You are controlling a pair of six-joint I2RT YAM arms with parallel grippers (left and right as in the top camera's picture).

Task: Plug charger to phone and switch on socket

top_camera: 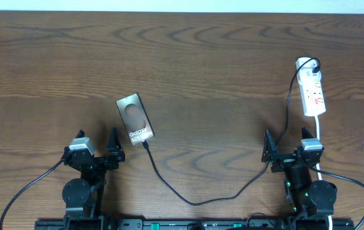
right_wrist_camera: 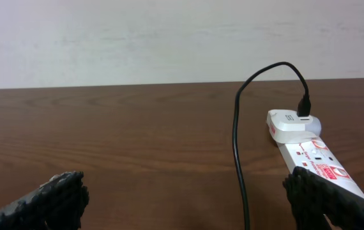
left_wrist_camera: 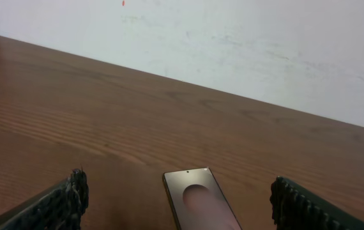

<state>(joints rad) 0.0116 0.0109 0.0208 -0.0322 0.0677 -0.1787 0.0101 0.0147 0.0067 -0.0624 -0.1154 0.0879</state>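
Well apart: phone (top_camera: 135,118), socket (top_camera: 312,89) (wood (top_camera: 220,96) open between).

A: What's there besides?
B: A dark brown wood-grain desk (top_camera: 182,57).
A: And behind it?
B: A plain white wall (left_wrist_camera: 233,38), faintly scuffed, with a tiny red speck (left_wrist_camera: 123,3) up high.

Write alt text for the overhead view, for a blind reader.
A phone lies on a wooden table, a thin black charger cable looping from its near edge to a white power strip on the right. The left gripper and right gripper sit open and empty.
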